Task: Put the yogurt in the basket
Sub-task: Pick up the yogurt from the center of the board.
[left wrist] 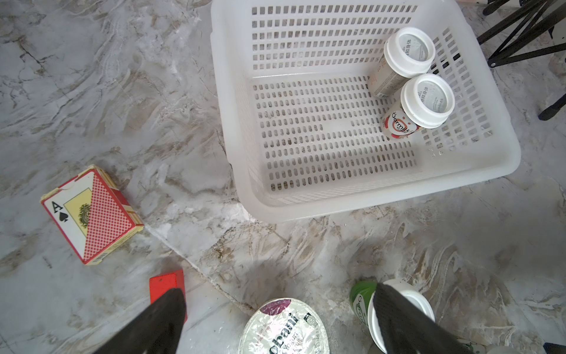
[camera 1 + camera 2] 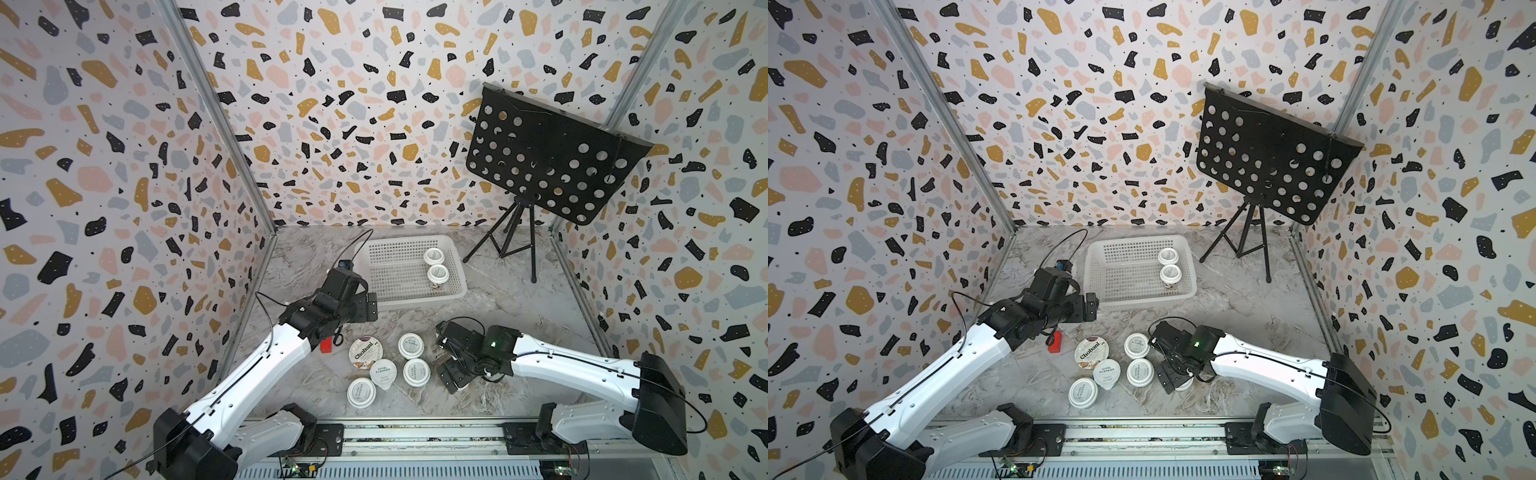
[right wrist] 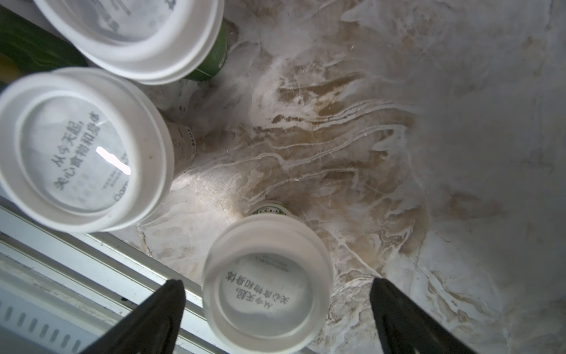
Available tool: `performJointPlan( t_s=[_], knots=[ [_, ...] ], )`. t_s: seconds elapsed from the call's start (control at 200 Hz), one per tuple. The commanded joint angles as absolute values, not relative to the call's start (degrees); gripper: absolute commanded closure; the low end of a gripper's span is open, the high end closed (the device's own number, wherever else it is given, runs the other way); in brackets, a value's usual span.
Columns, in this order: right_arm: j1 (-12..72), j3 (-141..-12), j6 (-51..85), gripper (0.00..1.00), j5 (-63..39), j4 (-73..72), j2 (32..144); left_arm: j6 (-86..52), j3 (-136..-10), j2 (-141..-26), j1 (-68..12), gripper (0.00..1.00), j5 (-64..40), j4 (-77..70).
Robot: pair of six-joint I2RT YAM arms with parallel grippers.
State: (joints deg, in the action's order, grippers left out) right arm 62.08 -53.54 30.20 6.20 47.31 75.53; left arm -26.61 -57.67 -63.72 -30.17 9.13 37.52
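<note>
Two small round white-lidded yogurt cups [image 2: 438,274] upright at right end of shallow white perforated plastic basket [image 2: 399,270], far centre of grey marble tabletop [image 2: 519,324]. Five more cups [image 2: 416,372] clustered near centre, wide "Chobani" cup [image 2: 365,353] among them. Right jaws wide apart, straddling a sixth cup [image 3: 268,282], clear of both its sides. Left jaws apart, empty, by basket's near left corner.

Eight yogurt cups in all: two cups [image 2: 434,256] [image 2: 438,274] sit in the basket [image 2: 422,300]. Five cluster on the desk [image 2: 519,332]: one Chobani cup [image 2: 365,353], one foil-lidded cup [image 2: 383,372] and three plain-lidded cups [image 2: 411,345] [image 2: 416,372] [image 2: 361,392]. One last cup [image 3: 267,283] shows whole only in the right wrist view. There is one basket, one black music stand [image 2: 552,162], one red block [image 2: 326,345] and one playing-card box [image 1: 92,214].
</note>
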Motion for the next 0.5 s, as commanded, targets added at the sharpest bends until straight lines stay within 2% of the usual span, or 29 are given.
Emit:
performJointPlan(
  t_s=[0.0, 0.496],
  knots=[
    [62.4, -52.44, 29.59, 0.0, 6.15, 46.22, 76.45, -26.8, -57.08, -63.98, -29.97, 0.0, 8.87, 36.95],
    [62.69, -49.42, 29.99, 0.07, 4.88, 43.12, 78.48, -27.07, -57.22, -64.87, -29.97, 0.0, 9.05, 37.0]
  ],
)
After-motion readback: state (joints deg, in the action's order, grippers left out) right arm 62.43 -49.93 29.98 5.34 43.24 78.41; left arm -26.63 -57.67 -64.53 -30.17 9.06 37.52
